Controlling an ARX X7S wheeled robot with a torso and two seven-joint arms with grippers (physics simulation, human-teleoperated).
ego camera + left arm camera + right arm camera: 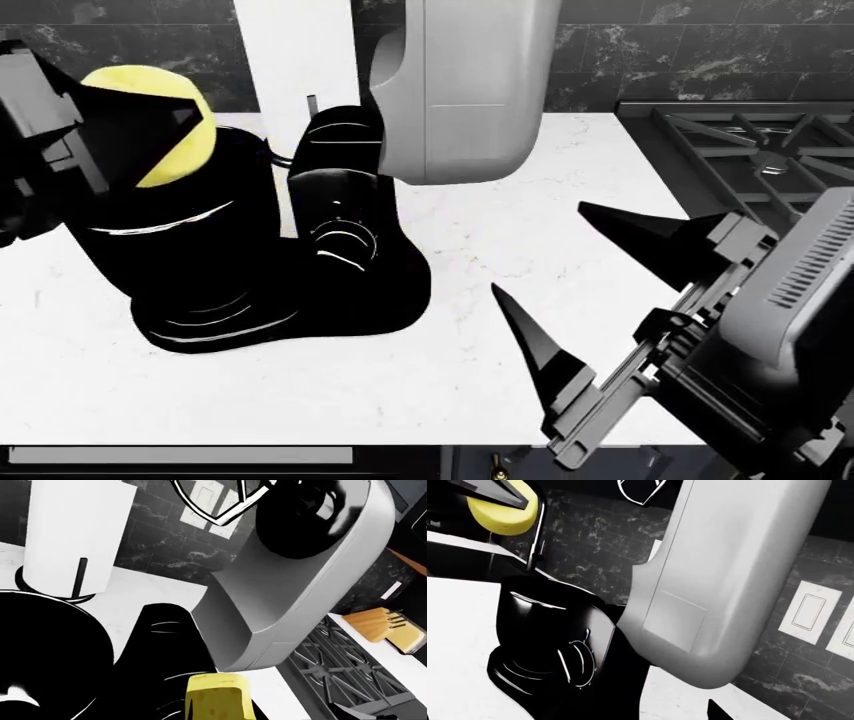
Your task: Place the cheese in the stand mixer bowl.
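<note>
- Cheese (167, 120): small, matte, likely light and firm; pinched across its flat faces in the left tool (127, 125), above the stand mixer bowl (174, 250).
- Right tool (587, 270): spread wide, holding nothing.

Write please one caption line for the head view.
Left gripper holds the cheese above the stand mixer bowl; right gripper open.

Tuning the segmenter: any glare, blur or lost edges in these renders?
Head view: sharp; black bowl shows only thin white highlight lines, its edges merging with the left end effector. Left wrist view: cheese cropped at the frame edge, bowl a featureless black. Right wrist view: tilted, no blur.
</note>
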